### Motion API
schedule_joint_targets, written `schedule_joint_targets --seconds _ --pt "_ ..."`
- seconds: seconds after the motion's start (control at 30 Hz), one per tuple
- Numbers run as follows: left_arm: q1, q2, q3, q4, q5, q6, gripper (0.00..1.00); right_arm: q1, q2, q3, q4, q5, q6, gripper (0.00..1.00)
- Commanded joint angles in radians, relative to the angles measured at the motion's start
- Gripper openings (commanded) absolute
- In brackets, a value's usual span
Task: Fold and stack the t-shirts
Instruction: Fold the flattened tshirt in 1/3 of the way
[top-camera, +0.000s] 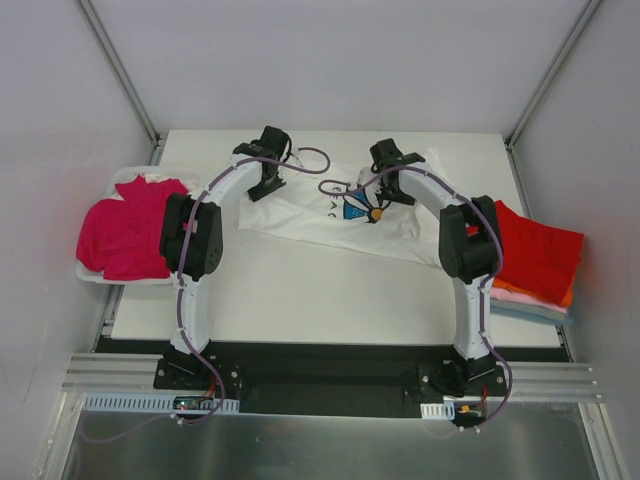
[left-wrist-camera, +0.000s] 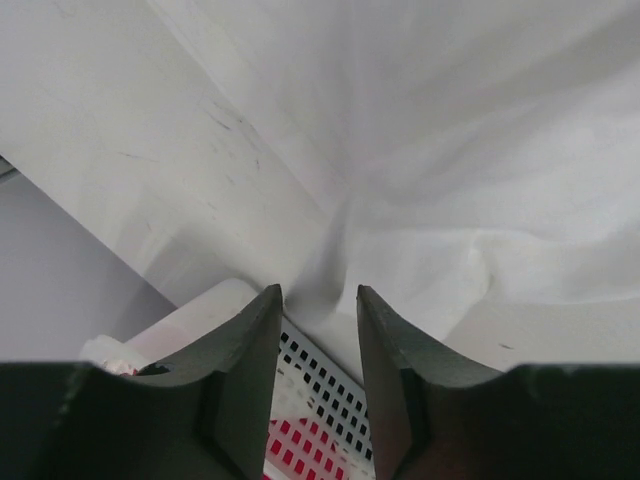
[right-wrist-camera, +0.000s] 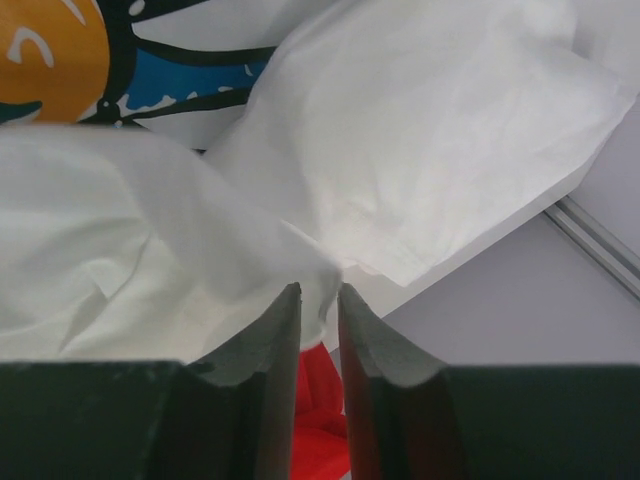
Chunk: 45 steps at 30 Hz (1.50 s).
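A white t-shirt (top-camera: 330, 215) with a blue and orange print lies spread across the back of the table. My left gripper (top-camera: 268, 185) hangs over its left end. Seen from the left wrist, that gripper (left-wrist-camera: 318, 290) is open just short of the white cloth (left-wrist-camera: 450, 150), with nothing between its jaws. My right gripper (top-camera: 395, 190) is at the shirt's right part, by the print (right-wrist-camera: 60, 60). In the right wrist view this gripper (right-wrist-camera: 318, 287) stands slightly open, and a loose flap of white cloth (right-wrist-camera: 200, 230) hangs between the tips. A magenta t-shirt (top-camera: 125, 235) lies crumpled at the left.
The magenta shirt sits in a white perforated basket (top-camera: 95, 275) off the table's left edge. At the right edge is a stack of folded shirts, red (top-camera: 535, 250) on top, pink, orange and light-blue edges (top-camera: 530, 300) below. Grey walls enclose the table (top-camera: 300, 290).
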Motion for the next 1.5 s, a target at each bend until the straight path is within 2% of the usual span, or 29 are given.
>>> schedule_joint_targets --seconds 0.0,0.03,0.07,0.17,0.3,0.5,0.63,0.8,0.9,1.0,1.23,1.47 --pt "0.015 -0.007 0.017 -0.013 -0.054 0.008 0.39 -0.011 -0.024 0.0 0.008 0.031 -0.01 0.29" --pt "0.016 -0.012 0.013 -0.013 -0.054 0.007 0.43 -0.011 -0.024 0.0 0.014 0.037 -0.012 0.35" --pt "0.016 -0.015 0.011 -0.012 -0.055 0.008 0.53 -0.011 -0.024 -0.002 0.017 0.037 -0.012 0.38" --pt "0.016 -0.015 0.016 -0.011 -0.074 0.008 0.6 -0.014 -0.025 -0.002 0.043 0.059 -0.018 0.47" --pt "0.016 -0.015 0.034 -0.011 -0.1 0.007 0.65 -0.019 -0.034 -0.003 0.074 0.088 -0.018 0.52" --pt "0.013 -0.081 0.033 -0.013 -0.008 -0.03 0.7 -0.017 -0.143 -0.078 0.062 0.054 0.017 0.53" --pt "0.012 -0.136 0.011 -0.01 0.055 -0.053 0.72 -0.002 -0.258 -0.147 -0.004 0.024 0.077 0.53" --pt "0.01 -0.161 0.002 -0.007 0.099 -0.076 0.72 0.061 -0.425 -0.285 0.016 0.056 0.125 0.54" --pt "0.006 -0.171 -0.015 -0.007 0.103 -0.079 0.72 0.088 -0.456 -0.301 -0.061 0.03 0.152 0.54" --pt "0.001 -0.184 -0.039 -0.005 0.106 -0.078 0.72 0.105 -0.493 -0.336 -0.066 -0.016 0.189 0.53" --pt "0.0 -0.178 -0.058 -0.001 0.103 -0.07 0.72 0.089 -0.455 -0.434 -0.006 -0.006 0.186 0.5" --pt "0.0 -0.172 -0.07 0.008 0.099 -0.062 0.73 0.05 -0.377 -0.419 0.019 -0.033 0.188 0.5"
